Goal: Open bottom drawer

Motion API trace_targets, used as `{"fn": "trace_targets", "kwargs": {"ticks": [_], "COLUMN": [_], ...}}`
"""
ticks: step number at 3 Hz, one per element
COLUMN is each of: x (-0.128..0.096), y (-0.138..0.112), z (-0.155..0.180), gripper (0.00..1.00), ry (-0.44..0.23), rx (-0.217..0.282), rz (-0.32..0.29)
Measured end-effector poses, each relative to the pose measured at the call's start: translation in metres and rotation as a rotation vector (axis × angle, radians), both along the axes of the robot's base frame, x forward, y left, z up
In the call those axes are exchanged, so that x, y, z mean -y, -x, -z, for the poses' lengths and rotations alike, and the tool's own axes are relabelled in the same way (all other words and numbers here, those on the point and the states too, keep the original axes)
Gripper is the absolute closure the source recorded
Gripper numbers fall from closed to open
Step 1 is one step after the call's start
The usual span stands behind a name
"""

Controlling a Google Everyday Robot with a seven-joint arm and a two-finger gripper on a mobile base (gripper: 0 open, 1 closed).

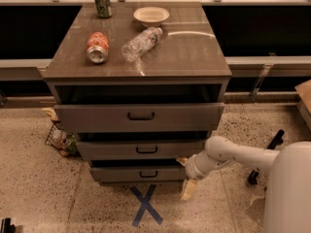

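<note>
Camera view shows the approach step, I judge: the gripper (186,175), spread open and empty, hangs just beside the right end of the bottom drawer (116,174), the lowest flat grey-brown front, whose small dark bar handle (148,174) it must next reach leftward and pull.

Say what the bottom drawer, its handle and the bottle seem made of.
Bottom drawer: probably matte grey-brown laminate or painted wood; flat, even colour. Handle: dark metal or plastic, unclear. Bottle: clear plastic, see-through. The gripper hangs by the drawer's right end.
</note>
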State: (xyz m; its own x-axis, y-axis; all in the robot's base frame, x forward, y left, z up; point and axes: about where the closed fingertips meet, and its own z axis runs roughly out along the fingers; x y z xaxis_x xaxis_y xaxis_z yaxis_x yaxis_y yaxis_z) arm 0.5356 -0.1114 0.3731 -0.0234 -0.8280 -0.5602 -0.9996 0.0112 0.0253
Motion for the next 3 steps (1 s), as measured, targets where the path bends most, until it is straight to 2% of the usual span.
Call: {"fn": "trace_targets", "kwargs": {"ticks": [2,3], "x": [-0.008,-0.006], "y": [-0.002,0.0], "z": [0.057,0.081], "gripper": [0.0,0.0], "ry": [0.101,0.165], "rx": [0.104,0.112], "rz": [-0.118,-0.151]}}
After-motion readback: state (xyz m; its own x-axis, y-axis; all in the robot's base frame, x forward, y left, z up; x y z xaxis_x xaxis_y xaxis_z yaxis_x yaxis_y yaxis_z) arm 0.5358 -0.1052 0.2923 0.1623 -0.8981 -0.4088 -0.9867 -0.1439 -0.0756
